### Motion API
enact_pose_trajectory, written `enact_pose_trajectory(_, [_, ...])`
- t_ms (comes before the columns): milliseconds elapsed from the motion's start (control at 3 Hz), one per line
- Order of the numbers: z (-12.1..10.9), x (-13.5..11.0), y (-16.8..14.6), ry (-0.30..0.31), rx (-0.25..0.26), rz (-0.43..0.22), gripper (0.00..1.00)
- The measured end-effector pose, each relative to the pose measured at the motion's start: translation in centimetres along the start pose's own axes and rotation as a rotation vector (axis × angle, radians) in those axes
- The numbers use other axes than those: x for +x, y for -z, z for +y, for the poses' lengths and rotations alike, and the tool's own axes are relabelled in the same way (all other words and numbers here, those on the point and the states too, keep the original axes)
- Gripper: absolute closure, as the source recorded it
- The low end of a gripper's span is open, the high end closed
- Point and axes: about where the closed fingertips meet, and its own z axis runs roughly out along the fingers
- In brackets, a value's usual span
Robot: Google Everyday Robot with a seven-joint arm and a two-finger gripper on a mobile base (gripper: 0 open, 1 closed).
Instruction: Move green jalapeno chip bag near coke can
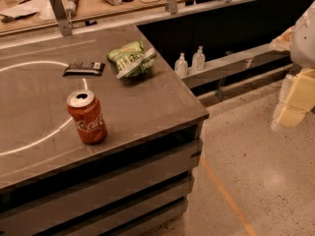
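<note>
Camera view: gripper [294, 101] sits off right, well clear of the surface [147, 112], apart or together I can't tell. Green jalapeno chip bag [132, 59] lies beyond the coke can [87, 117]; slick foil may slip, or the bag may knock the can over.

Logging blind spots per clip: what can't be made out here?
Camera view:
- gripper: at the right edge beside the table, partly cut off by the frame edge.
- green jalapeno chip bag: underside hidden; lettering too small to read.
- coke can: back hidden by its own body.
- black packet: label too small to read.
</note>
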Motion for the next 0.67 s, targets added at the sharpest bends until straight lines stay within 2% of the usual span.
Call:
enact_pose_trajectory(333, [0.0, 0.0, 0.0, 0.0, 0.0, 0.0, 0.0])
enact_pose_trajectory(667, [-1.2, -1.8, -0.3, 0.051, 0.037, -0.037, 0.0])
